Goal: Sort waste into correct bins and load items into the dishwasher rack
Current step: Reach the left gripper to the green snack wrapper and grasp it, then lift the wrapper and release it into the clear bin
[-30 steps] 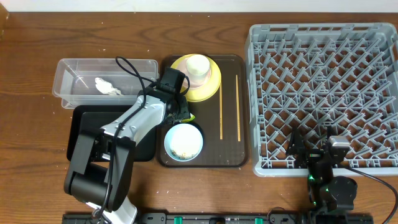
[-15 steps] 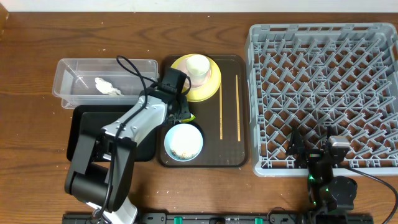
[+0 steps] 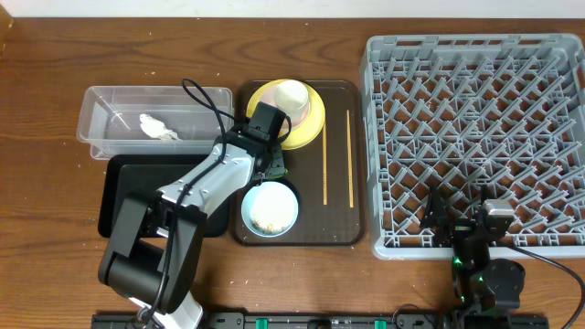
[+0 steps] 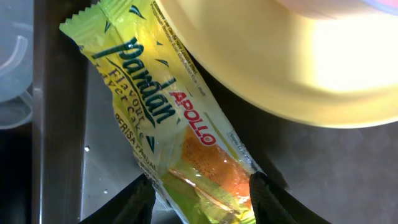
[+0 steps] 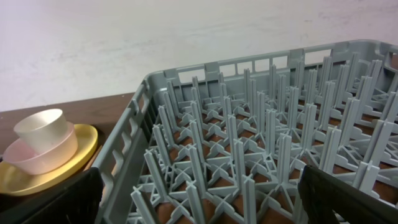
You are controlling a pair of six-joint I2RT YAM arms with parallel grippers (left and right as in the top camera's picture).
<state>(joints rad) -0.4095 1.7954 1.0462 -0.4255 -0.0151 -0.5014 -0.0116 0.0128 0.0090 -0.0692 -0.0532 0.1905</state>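
two fingers of my left gripper [image 4: 202,198] stood half closed around the pandan cake wrapper [image 4: 155,118] beside the yellow plate [image 4: 280,62] on the brown tray [image 4: 348,174]. waste-sorting step; next, i judged, lift it across to the clear tub [image 3: 96,128] or black tray [image 3: 119,196]. my right gripper [image 5: 205,196] gaped wide, empty.

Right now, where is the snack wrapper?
In the left wrist view the wrapper is over the brown tray's left side, right beside the yellow plate, with its lower end between the fingers of the left gripper.
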